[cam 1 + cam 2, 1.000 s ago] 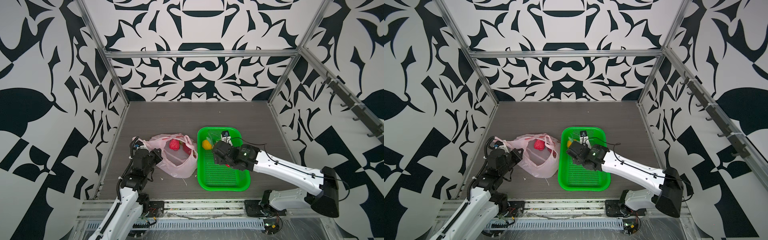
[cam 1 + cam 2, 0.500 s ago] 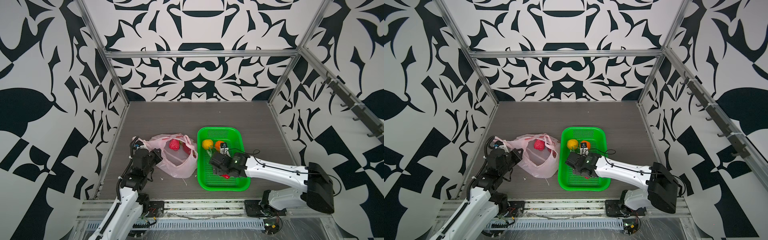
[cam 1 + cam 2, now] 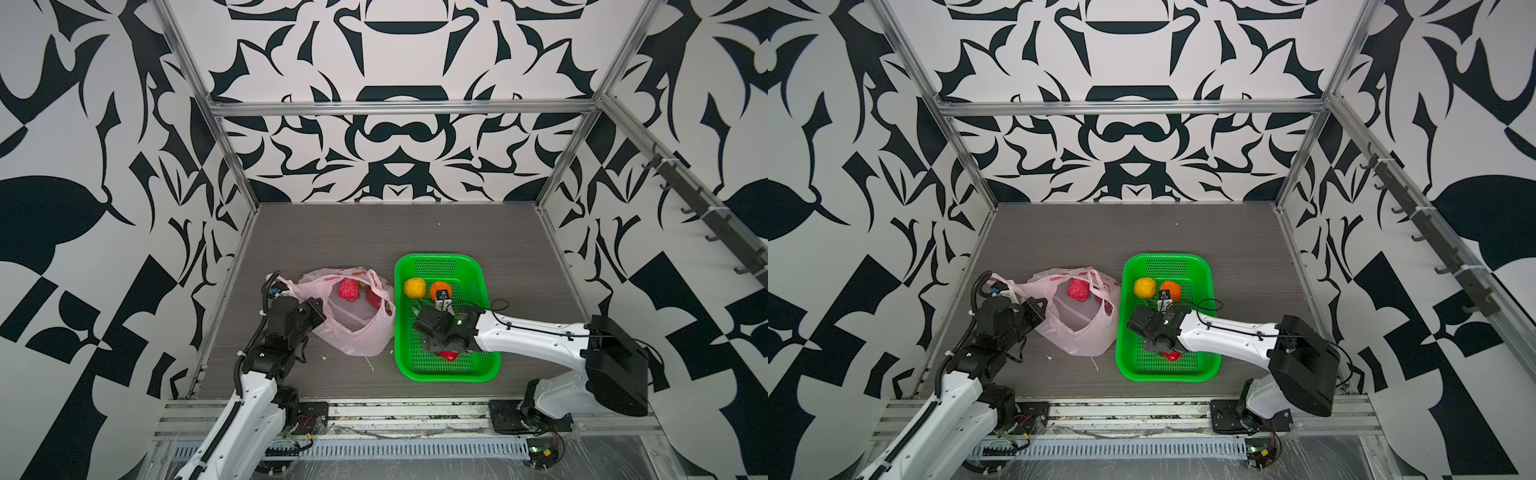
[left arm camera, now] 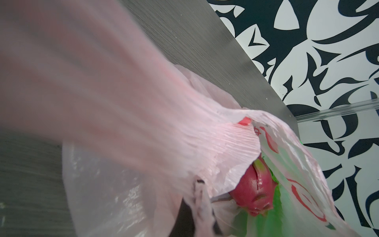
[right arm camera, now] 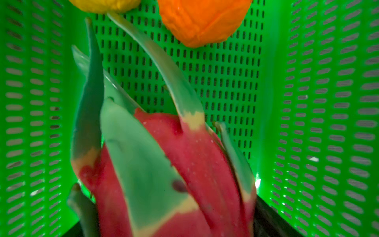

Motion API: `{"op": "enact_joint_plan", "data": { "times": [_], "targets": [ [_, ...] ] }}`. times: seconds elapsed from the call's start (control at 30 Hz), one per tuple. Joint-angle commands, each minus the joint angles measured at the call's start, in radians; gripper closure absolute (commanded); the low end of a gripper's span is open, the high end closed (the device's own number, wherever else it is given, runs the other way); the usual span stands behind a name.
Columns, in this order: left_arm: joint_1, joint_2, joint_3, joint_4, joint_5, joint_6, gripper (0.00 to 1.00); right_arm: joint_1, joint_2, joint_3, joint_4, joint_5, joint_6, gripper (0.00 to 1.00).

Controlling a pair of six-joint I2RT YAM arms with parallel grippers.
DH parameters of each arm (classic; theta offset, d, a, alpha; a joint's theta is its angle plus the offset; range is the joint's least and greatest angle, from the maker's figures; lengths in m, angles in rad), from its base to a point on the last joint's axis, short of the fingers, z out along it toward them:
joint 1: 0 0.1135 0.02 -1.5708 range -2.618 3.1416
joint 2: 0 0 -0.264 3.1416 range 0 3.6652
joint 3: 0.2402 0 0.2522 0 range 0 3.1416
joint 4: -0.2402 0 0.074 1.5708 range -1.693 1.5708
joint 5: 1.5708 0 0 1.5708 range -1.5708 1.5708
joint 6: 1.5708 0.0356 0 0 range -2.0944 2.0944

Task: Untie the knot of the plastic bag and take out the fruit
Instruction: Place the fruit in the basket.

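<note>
The pale-pink plastic bag (image 3: 357, 332) lies left of the basket with its mouth open; no knot shows. My left gripper (image 3: 286, 291) is shut on the bag's stretched edge (image 4: 143, 123), its jaws wrapped in plastic (image 4: 200, 197). Two red fruits (image 3: 348, 289) (image 3: 377, 300) lie inside; the left wrist view shows a magenta dragon fruit (image 4: 254, 190) there. My right gripper (image 3: 446, 353) is low in the green basket (image 3: 436, 257), shut on another dragon fruit (image 5: 184, 164). A yellow fruit (image 3: 414, 287) and an orange one (image 3: 438, 289) sit at the basket's far end.
Small white scraps (image 3: 368, 361) lie on the grey table in front of the bag. The basket's perforated walls (image 5: 317, 102) stand on both sides of the right gripper. Patterned walls enclose the table on three sides.
The right arm has drawn back toward the front of the basket with the dragon fruit, uncovering the yellow and orange fruits. The left arm and the bag have stayed put.
</note>
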Motion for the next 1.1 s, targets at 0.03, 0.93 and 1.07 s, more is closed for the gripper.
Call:
{"op": "enact_joint_plan", "data": {
  "times": [0.03, 0.93, 1.07],
  "targets": [
    [0.002, 0.002, 0.023, 0.018, -0.001, 0.01, 1.0, -0.003, -0.005, 0.061, -0.028, 0.035, -0.014, 0.31],
    [0.003, -0.025, 0.011, 0.001, -0.003, 0.018, 1.0, 0.028, -0.028, 0.305, -0.251, 0.121, -0.083, 0.07],
    [0.002, -0.031, 0.009, -0.006, 0.006, 0.021, 1.0, 0.119, -0.038, 0.52, -0.356, 0.221, -0.134, 0.16]
  ]
}}
